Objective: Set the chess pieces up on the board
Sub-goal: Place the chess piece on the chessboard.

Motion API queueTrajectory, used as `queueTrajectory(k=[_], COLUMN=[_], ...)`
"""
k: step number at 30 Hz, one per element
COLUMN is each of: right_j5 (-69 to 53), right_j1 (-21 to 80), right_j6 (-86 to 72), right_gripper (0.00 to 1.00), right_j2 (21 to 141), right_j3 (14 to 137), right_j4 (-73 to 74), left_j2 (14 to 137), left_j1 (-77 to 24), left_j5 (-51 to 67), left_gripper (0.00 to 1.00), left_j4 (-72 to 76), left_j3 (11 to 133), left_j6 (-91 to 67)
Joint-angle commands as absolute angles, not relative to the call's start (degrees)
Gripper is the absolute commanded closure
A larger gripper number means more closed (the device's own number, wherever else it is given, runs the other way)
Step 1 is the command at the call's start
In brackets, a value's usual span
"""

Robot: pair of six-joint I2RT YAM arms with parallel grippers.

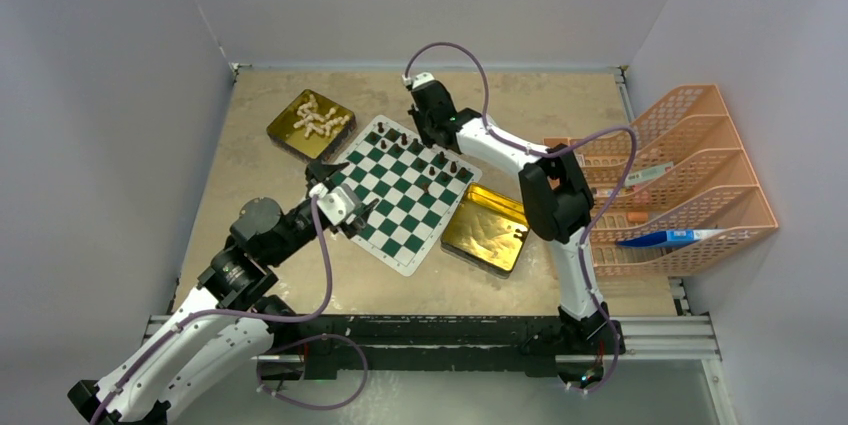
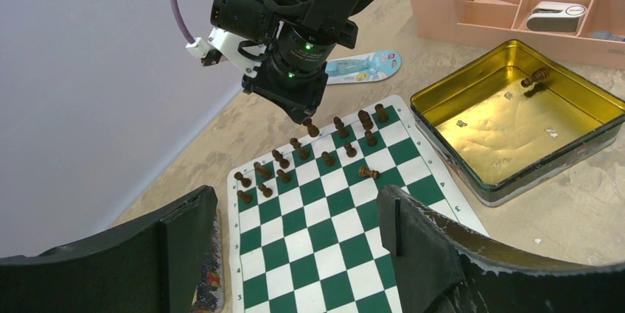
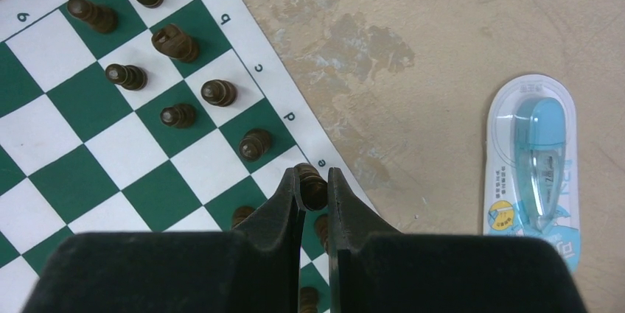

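Observation:
The green-and-white board [image 1: 398, 213] lies tilted at mid table. Several dark brown chess pieces [image 2: 281, 158] stand in two rows along its far edge, and one [image 2: 368, 173] lies toppled. My right gripper [image 3: 313, 180] is shut on a dark piece [image 3: 312, 188], held just over the board's far edge by the letter e. My left gripper [image 2: 295, 210] hangs open over the board's near-left part, nothing between its fingers. Cream pieces [image 1: 320, 120] fill the left gold tin [image 1: 285, 131]. One dark piece [image 2: 536, 77] lies in the right gold tin [image 2: 516, 118].
A blue correction-tape pack [image 3: 534, 158] lies on the table just beyond the board. An orange desk tray rack [image 1: 680, 175] stands at the right. White walls close in the table at the back and on both sides.

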State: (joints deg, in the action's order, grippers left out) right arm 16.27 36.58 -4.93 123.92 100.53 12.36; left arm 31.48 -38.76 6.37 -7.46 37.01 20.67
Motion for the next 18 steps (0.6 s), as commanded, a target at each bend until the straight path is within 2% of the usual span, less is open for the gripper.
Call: queueTrajectory(k=[1,18], right_j5=[15.3,19.2], right_j1=[37.2,38.5], right_j6=[-5.6,-6.6], right_gripper=[0.88,0.86], right_j2=[124.6,125.3], right_j3=[100.2,97.8], right_j4=[10.5,9.0], left_j2=[31.4,30.6], left_j1=[-38.8,-38.8], left_j5=[7.2,7.1], left_gripper=[0.2,0.18], left_j4=[-6.4,-7.2], left_j3=[37.9,38.1], left_j6=[21.4,21.7])
